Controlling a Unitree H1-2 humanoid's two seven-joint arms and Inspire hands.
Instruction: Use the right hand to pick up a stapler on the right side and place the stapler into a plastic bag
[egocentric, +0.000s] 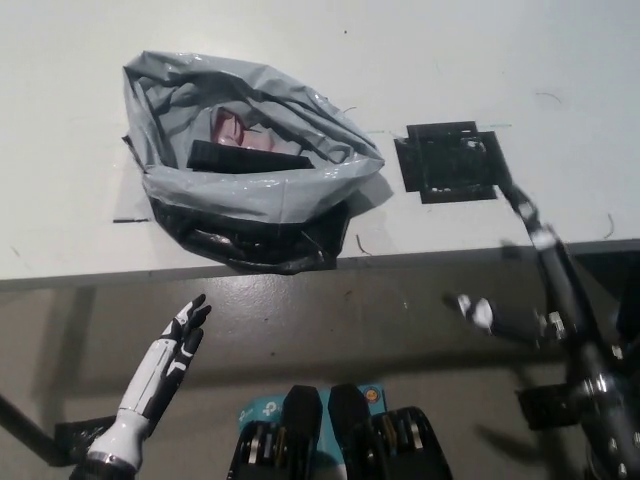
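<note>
Looking steeply down in the head view, the stapler (250, 158) appears to be the dark bar lying inside the grey plastic bag (250, 197), which sits open-mouthed on the white table (560, 60) towards its left part, with its lower folds close to the near edge. The bar's long axis runs roughly along that near edge, and a pink thing (228, 125) shows just behind it in the bag. No stapler shows on the table outside the bag. A black square (450, 162) is marked on the right part of the table, just beside the bag's right rim.

The right hand (495, 318) hangs across the table's near edge, towards the right, well apart from the bag. It is blurred, so I cannot tell whether it is released or clenched, and nothing can be made out in it. From this hand the stapler lies up and to the left, beyond the near edge and past the black square.

The left hand (168, 358) rests low at the left, below the near edge, released with its fingers apart. It is nearer the bag than the right one.

By how things lie, the placing looks done.
</note>
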